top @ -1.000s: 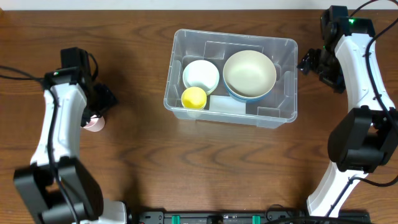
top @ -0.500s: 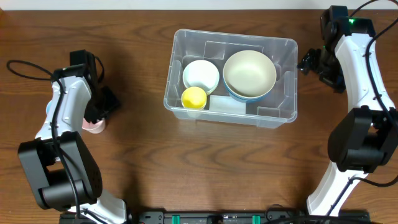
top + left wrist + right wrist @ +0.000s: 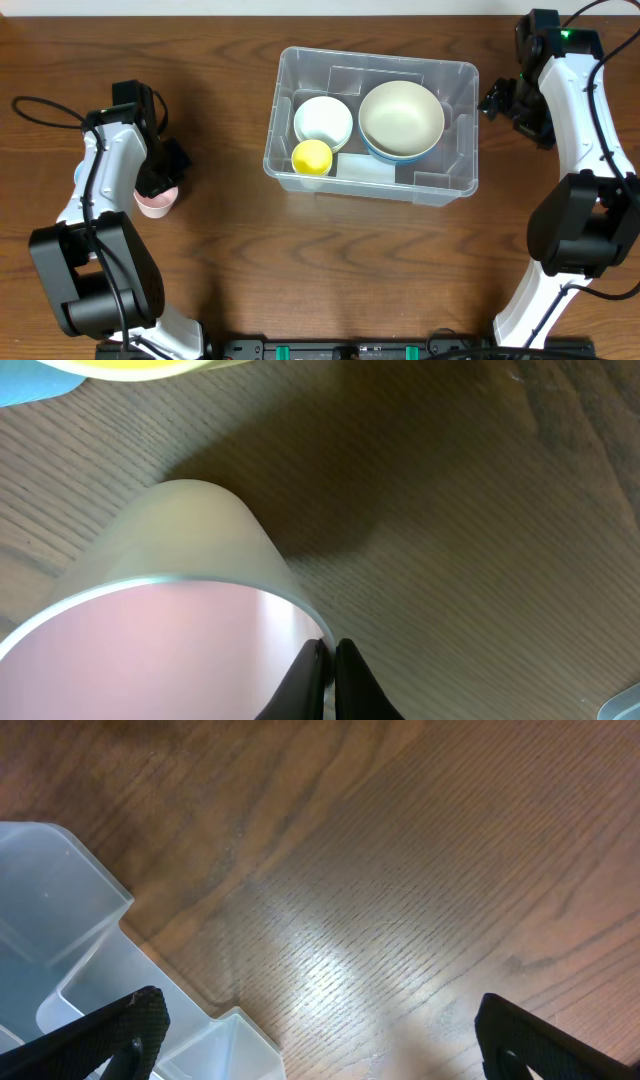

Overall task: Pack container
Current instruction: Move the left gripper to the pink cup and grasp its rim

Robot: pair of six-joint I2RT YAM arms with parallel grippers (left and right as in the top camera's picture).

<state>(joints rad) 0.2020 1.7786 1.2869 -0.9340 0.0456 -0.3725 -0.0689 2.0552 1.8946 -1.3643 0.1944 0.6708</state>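
Observation:
The container (image 3: 460, 130), a large clear tub, stands at the table's middle and holds a white bowl (image 3: 323, 120), a yellow cup (image 3: 311, 157) and a big cream bowl (image 3: 401, 120). A pink cup (image 3: 157, 204) sits on the table at the left. My left gripper (image 3: 166, 186) is shut on its rim; in the left wrist view the gripper (image 3: 331, 650) pinches the wall of the pink cup (image 3: 180, 610), one finger inside and one outside. My right gripper (image 3: 497, 101) stands open beside the container's right end, over bare wood, with the container's corner (image 3: 60, 920) near its left finger.
A white flat block (image 3: 365, 167) lies in the container by the front wall. A yellow and blue object (image 3: 110, 370) shows just beyond the pink cup in the left wrist view. A black cable (image 3: 40, 105) loops at the far left.
My left arm lowered to the pink cup and its jaws closed on the rim. The cup shifted slightly towards the front. The right arm has not moved.

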